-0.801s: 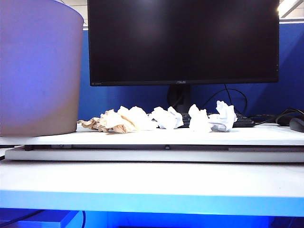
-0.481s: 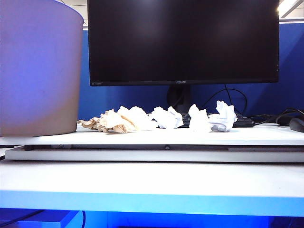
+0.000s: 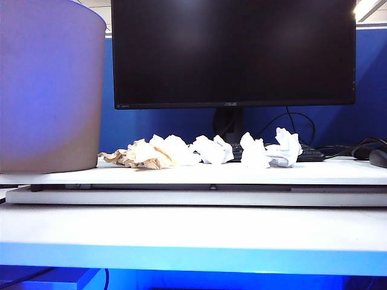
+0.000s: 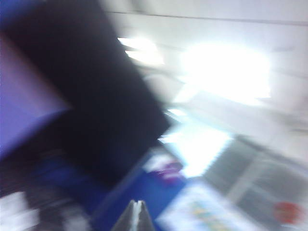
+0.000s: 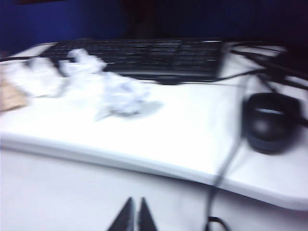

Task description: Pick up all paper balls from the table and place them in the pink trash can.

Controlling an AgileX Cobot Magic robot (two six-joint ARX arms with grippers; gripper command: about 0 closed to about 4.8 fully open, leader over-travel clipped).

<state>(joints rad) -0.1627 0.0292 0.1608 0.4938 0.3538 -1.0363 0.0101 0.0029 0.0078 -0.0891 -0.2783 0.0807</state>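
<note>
Wrist views: left end effector closed; right end effector closed.

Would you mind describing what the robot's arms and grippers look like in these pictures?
Very little shows. The exterior view has no arm in it. In each wrist view only two slim, pointed fingertips poke in at the picture's edge: the left gripper looks pale grey, the right gripper dark, nearly black. Both pictures are blurred, so no cables, markings or arm casings can be made out.
</note>
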